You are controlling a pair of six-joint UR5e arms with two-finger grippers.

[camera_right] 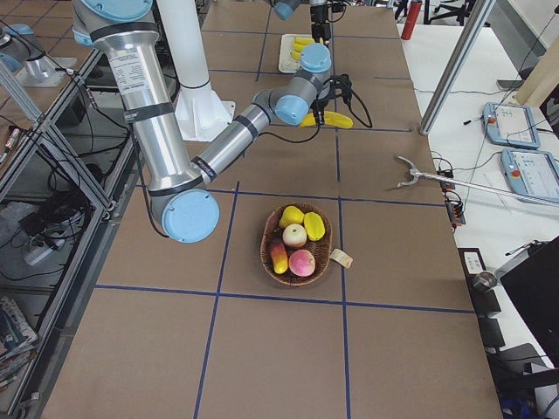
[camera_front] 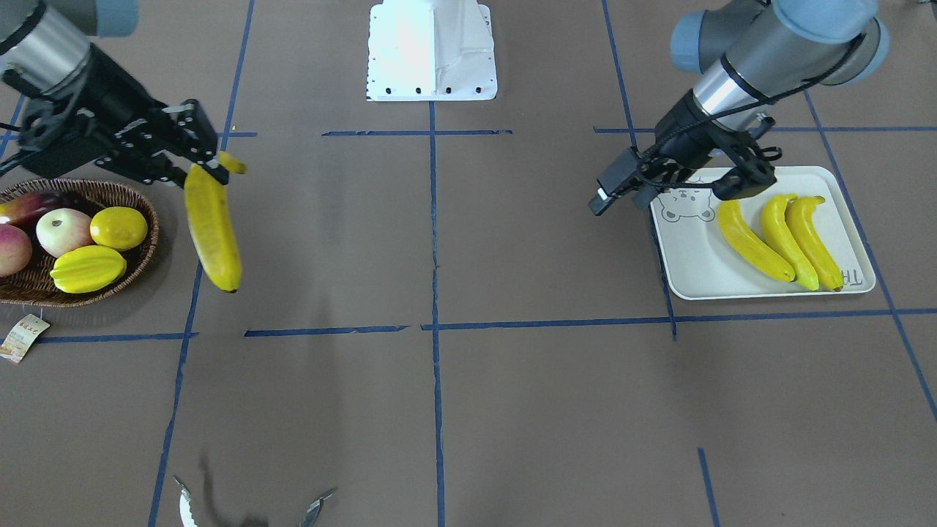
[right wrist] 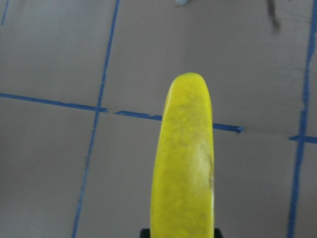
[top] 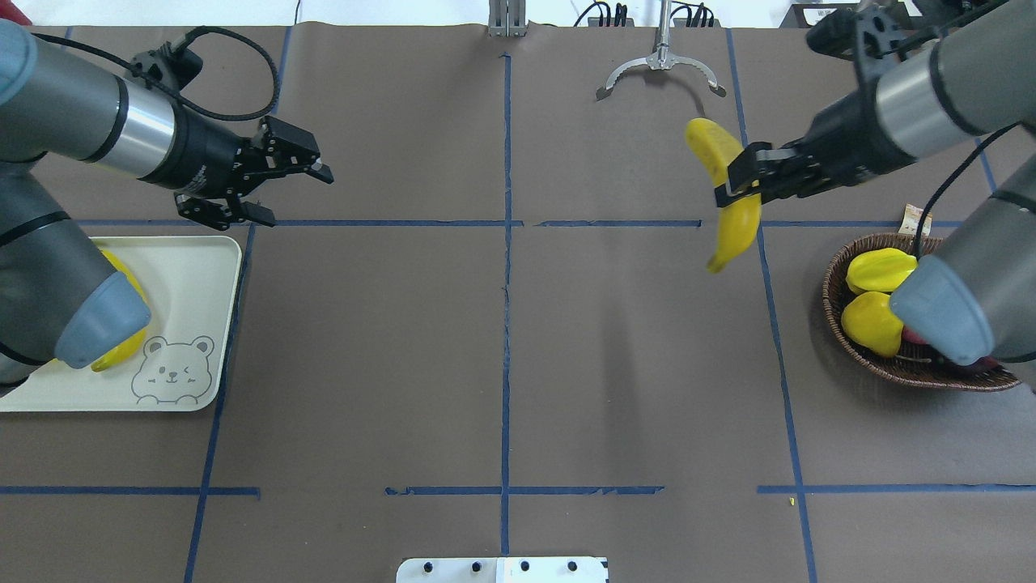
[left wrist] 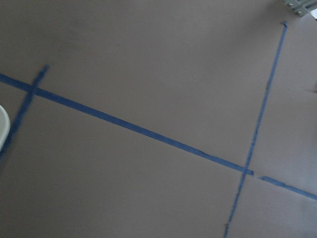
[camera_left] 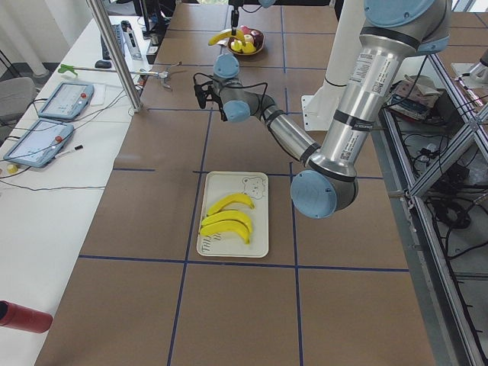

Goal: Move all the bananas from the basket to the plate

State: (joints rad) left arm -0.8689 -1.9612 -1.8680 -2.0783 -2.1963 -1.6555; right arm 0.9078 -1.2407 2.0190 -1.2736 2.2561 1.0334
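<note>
My right gripper (top: 738, 192) is shut on a yellow banana (top: 732, 202) and holds it in the air, left of the wicker basket (top: 842, 267). The same banana (camera_front: 212, 234) hangs clear of the basket rim (camera_front: 143, 205), and it fills the right wrist view (right wrist: 183, 163). No banana shows in the basket. Three bananas (camera_front: 787, 241) lie side by side on the off-white bear plate (camera_front: 695, 263). My left gripper (top: 299, 197) is open and empty, above the table just beyond the plate (top: 194, 275).
The basket holds a lemon (camera_front: 118, 227), a starfruit (camera_front: 88, 268), an apple (camera_front: 64, 230) and reddish fruit. A paper tag (camera_front: 22, 337) lies beside it. Metal tongs (top: 660, 69) lie at the far table edge. The robot's white base (camera_front: 432, 51) stands at the middle.
</note>
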